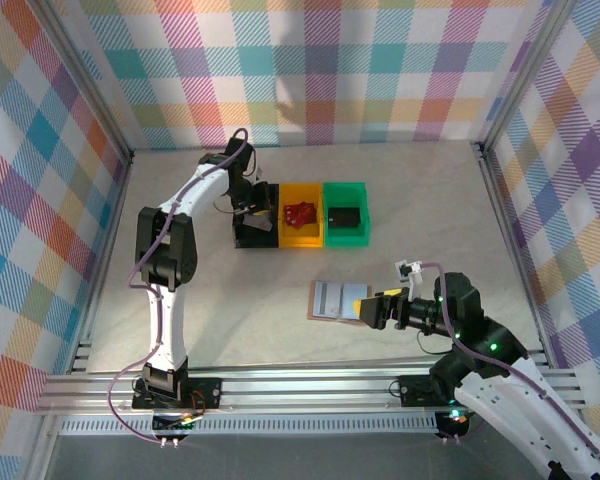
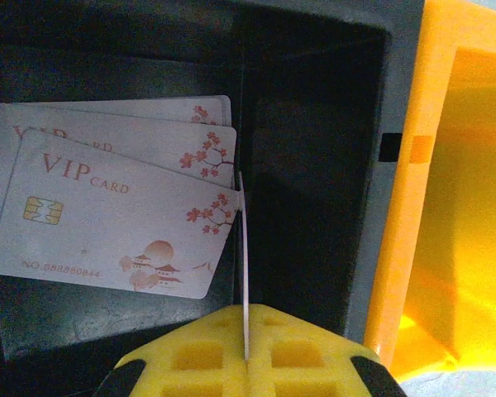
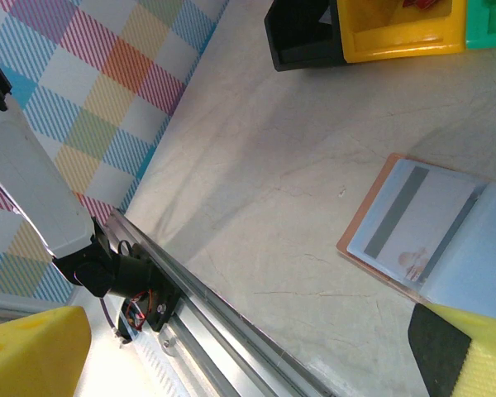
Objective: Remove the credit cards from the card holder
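Note:
My left gripper (image 2: 248,347) is shut on a thin white credit card (image 2: 245,248), seen edge-on and held upright over the black bin (image 2: 314,165). Three pale credit cards (image 2: 116,223) marked VIP lie fanned inside that bin. From above, the left gripper (image 1: 252,210) hangs over the black bin (image 1: 255,235). The tan card holder (image 1: 338,300) lies spread open on the table, and a pale credit card (image 3: 413,215) with a grey stripe sits in its left panel. My right gripper (image 1: 375,310) stands open just right of the holder (image 3: 372,223), its jaws wide apart with nothing between them.
A yellow bin (image 1: 301,228) holding a red object (image 1: 300,214) and a green bin (image 1: 346,212) with a dark item stand in a row right of the black bin. Metal rails (image 1: 300,385) run along the near edge. Checkered walls enclose the table.

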`<state>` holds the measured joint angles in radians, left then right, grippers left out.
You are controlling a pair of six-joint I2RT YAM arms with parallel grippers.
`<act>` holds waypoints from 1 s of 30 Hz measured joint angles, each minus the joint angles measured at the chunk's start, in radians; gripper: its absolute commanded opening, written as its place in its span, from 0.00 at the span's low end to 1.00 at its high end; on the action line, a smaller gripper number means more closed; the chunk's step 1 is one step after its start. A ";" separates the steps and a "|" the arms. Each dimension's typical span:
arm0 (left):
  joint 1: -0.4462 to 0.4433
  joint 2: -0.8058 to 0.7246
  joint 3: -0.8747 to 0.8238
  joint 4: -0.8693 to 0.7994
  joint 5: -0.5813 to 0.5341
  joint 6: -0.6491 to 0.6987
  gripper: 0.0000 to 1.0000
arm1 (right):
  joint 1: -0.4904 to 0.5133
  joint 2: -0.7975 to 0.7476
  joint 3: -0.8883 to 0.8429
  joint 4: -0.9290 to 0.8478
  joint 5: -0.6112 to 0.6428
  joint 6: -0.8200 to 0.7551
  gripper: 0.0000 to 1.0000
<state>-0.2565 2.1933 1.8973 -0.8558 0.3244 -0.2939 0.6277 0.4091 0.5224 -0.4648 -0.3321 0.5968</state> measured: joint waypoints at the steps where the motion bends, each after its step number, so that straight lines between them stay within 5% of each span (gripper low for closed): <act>1: 0.000 0.000 0.002 -0.003 0.000 0.000 0.09 | 0.000 0.000 0.000 0.000 -0.001 0.000 0.99; 30: 0.000 0.011 0.098 -0.085 -0.020 0.027 0.25 | 0.000 0.000 0.000 0.000 -0.002 0.000 0.99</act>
<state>-0.2565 2.2040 1.9957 -0.9409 0.3042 -0.2665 0.6277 0.4095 0.5224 -0.4648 -0.3336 0.5964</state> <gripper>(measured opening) 0.247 0.989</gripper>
